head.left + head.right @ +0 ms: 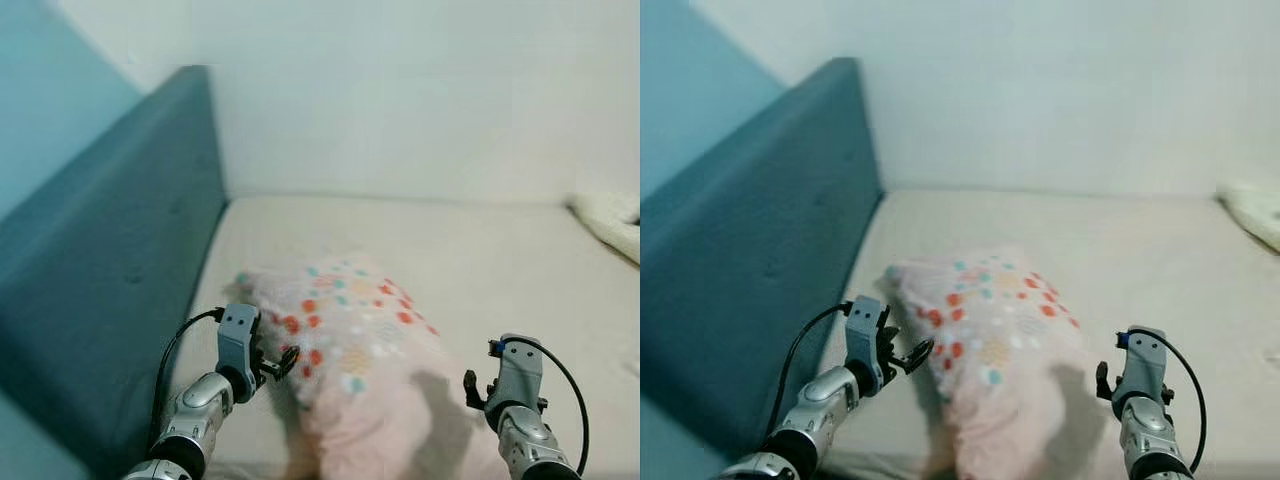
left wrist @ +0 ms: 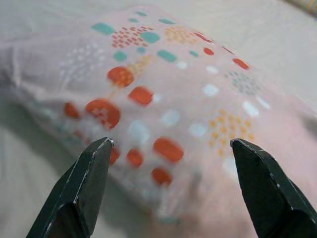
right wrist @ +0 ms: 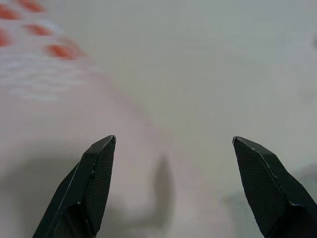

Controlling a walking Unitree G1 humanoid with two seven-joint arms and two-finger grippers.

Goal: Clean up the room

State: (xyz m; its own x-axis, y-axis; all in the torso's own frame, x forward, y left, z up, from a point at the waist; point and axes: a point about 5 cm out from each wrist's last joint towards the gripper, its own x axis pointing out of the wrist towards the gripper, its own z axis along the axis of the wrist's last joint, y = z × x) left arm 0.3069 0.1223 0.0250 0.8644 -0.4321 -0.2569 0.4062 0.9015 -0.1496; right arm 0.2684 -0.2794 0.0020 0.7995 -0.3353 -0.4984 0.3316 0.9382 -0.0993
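Note:
A pale pink pillow (image 1: 350,340) with orange, teal and white dots lies on the beige bed (image 1: 480,250), near the blue headboard. My left gripper (image 1: 285,362) is open right at the pillow's left side; the left wrist view shows the dotted pillow (image 2: 168,99) close ahead between its fingers (image 2: 84,183). On the pillow's right, my right gripper (image 1: 472,388) is open, a little apart from the fabric. In the right wrist view the pillow's plain pink edge (image 3: 59,109) lies beside the bare sheet (image 3: 208,74).
A padded blue headboard (image 1: 110,260) runs along the bed's left side, below a light blue wall. A white wall (image 1: 420,90) stands behind the bed. A cream fluffy blanket (image 1: 615,220) lies at the far right edge.

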